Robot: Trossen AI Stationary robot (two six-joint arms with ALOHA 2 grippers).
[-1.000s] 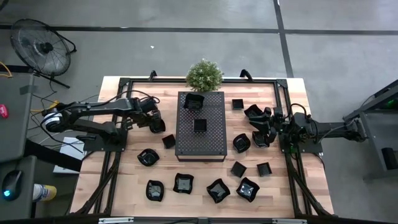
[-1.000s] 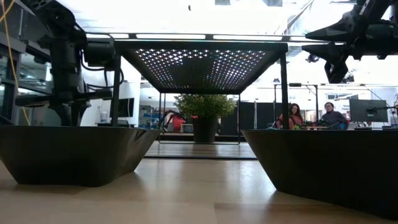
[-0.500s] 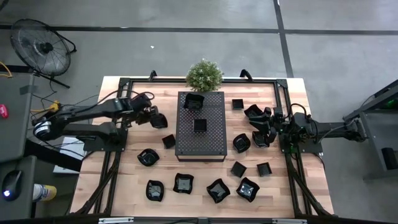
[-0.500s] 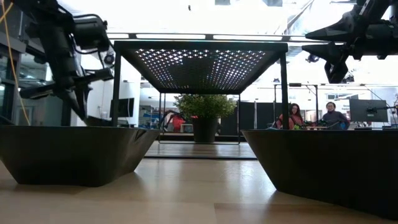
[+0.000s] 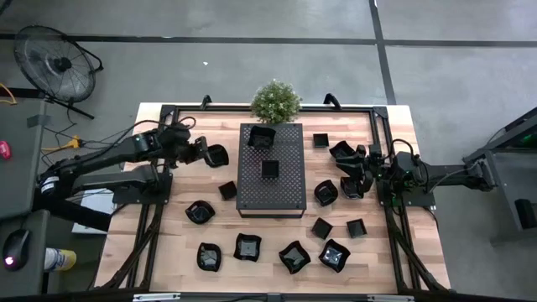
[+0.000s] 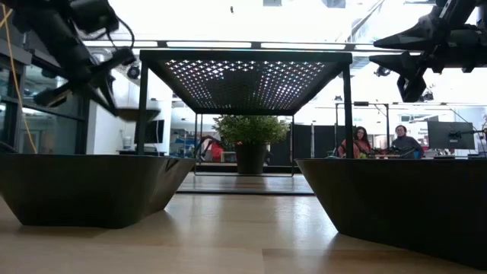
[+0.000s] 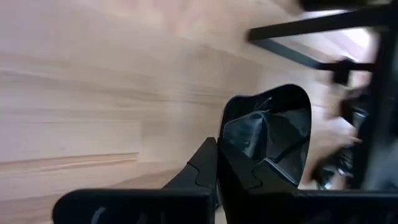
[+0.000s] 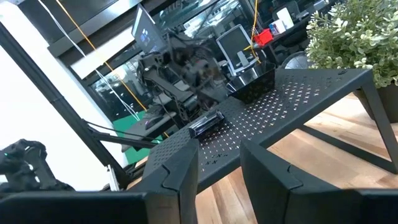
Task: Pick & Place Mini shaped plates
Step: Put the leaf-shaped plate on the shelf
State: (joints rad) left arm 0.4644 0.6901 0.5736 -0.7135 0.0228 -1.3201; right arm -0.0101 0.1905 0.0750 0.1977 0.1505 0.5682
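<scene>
One mini plate (image 5: 216,156) is clamped in my left gripper (image 5: 204,154), held above the table beside the perforated tray (image 5: 271,189). My right gripper (image 5: 362,170) waits near the table's right edge, fingers parted, holding nothing.

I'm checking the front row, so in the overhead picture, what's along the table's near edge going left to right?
Wavy-rimmed dish → square dish → diamond-turned dish → shiny dish, all lying on the wooden table.

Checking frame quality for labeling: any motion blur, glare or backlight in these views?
Left wrist view: table smeared by motion, held plate fairly sharp. Low view: backlit by bright ceiling, left gripper and foreground dishes near silhouettes. Right wrist view: the other arm blurred. High view: evenly lit.
</scene>
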